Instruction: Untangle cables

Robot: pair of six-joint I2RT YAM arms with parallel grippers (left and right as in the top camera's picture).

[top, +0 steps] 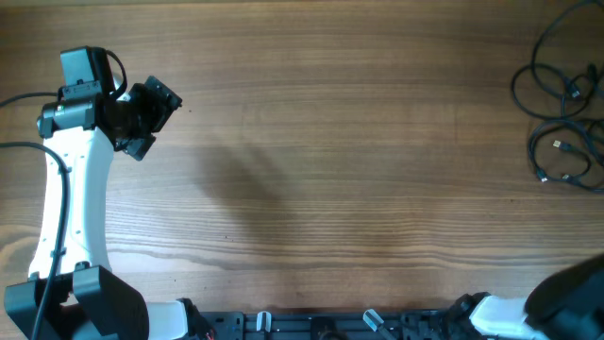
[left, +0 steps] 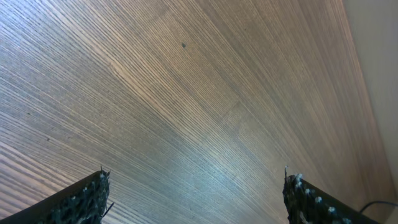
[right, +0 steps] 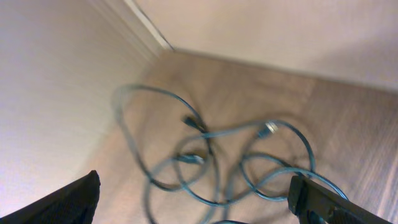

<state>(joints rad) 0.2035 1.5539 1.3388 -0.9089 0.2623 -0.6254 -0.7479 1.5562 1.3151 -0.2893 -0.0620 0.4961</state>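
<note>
The cables (top: pixel 564 123) are thin dark cords with small plug ends, lying in overlapping loops at the table's far right edge. In the right wrist view they (right: pixel 217 158) show blurred, looping over one another between and beyond my fingers. My right gripper (right: pixel 196 199) is open and empty above them; only part of the right arm (top: pixel 566 297) shows at the overhead view's bottom right. My left gripper (top: pixel 151 113) is at the far left, open and empty over bare wood, its fingers (left: pixel 196 199) spread wide.
The wooden table (top: pixel 330 170) spans the view. A pale wall (right: pixel 56 93) borders the table edge by the cables. Arm bases and a black rail (top: pixel 330 326) line the near edge. Thick black arm wires (top: pixel 57 208) run along the left arm.
</note>
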